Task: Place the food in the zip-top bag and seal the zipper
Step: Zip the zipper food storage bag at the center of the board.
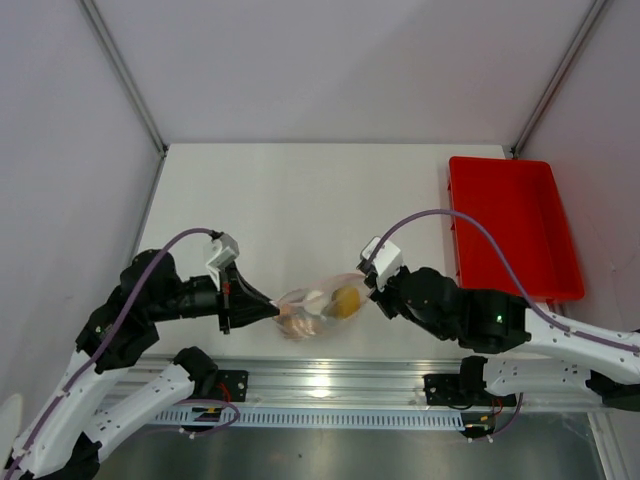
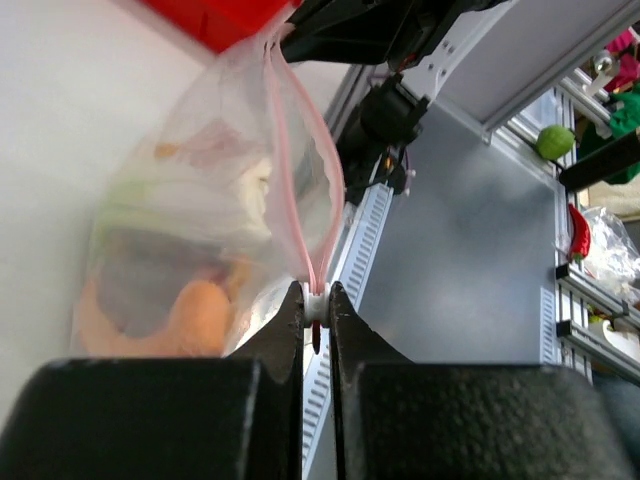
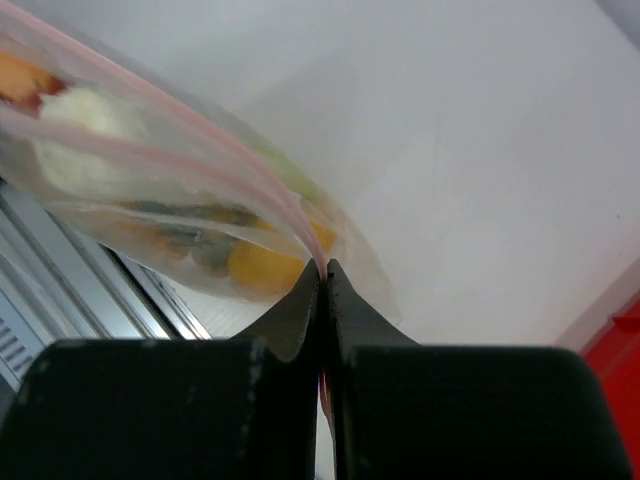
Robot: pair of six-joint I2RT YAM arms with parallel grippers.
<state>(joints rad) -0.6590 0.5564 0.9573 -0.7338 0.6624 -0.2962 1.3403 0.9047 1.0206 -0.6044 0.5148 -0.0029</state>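
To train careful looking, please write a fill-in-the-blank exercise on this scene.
The left hand and the right hand each pinch one end of the pinkish ____ on the clear crinkly plastic bag.
The toy food lies ____ that bag.
The rectangular plastic tray on the white table is coloured ____.
Missing: zipper; inside; red.

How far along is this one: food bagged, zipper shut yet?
Done: the food looks to be inside the bag. In hand: the left gripper and right gripper each pinch one end of the zipper, with the bag hung between them. Left: the zipper's two strips bow apart in the middle, so it is not yet sealed.
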